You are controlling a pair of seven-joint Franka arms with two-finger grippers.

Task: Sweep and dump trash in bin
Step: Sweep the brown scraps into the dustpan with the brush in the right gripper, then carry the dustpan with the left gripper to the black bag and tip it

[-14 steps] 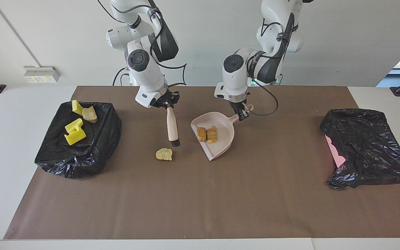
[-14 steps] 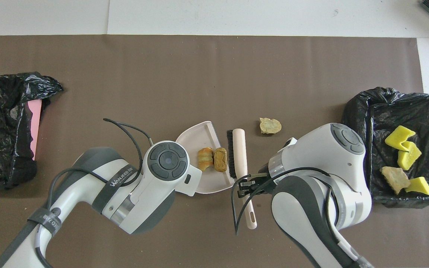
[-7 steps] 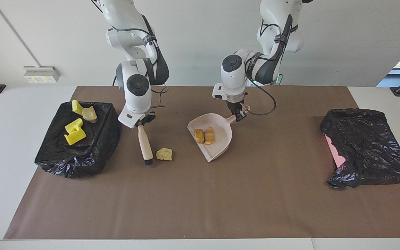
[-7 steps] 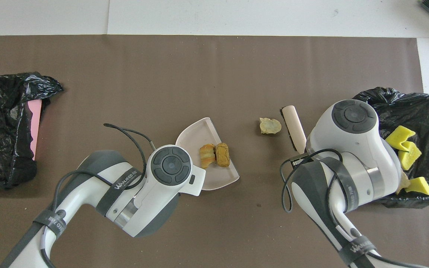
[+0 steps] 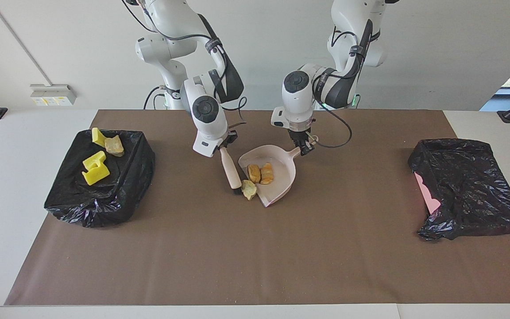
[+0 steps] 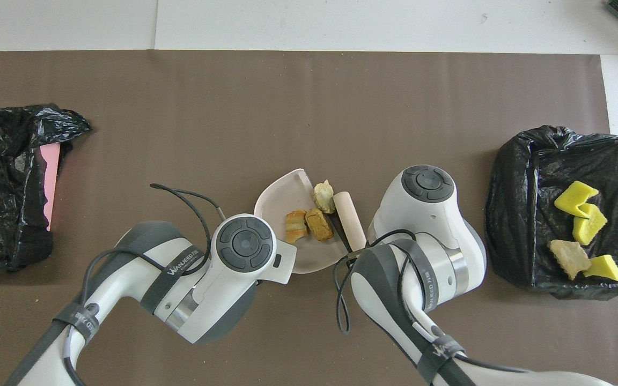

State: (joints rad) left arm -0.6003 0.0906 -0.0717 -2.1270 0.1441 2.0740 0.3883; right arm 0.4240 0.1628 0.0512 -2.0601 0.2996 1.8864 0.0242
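Swept by the brush (image 5: 231,169) gripped in the right hand (image 5: 227,142), the lump (image 5: 249,189) now touches the left-hand-held (image 5: 304,147) dustpan (image 5: 281,177).

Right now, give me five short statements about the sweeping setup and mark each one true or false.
1. The left pincer holds the dustpan by its handle. True.
2. The dustpan is empty. False: two bread-like lumps lie in it.
3. The brush, held by the right pincer, has a pale lump at the dustpan's open edge. True.
4. The bin at the right arm's end holds three yellow pieces and one brown lump. True.
5. The brush lies flat on the mat, released. False: the right pincer grips its handle, bristles down.
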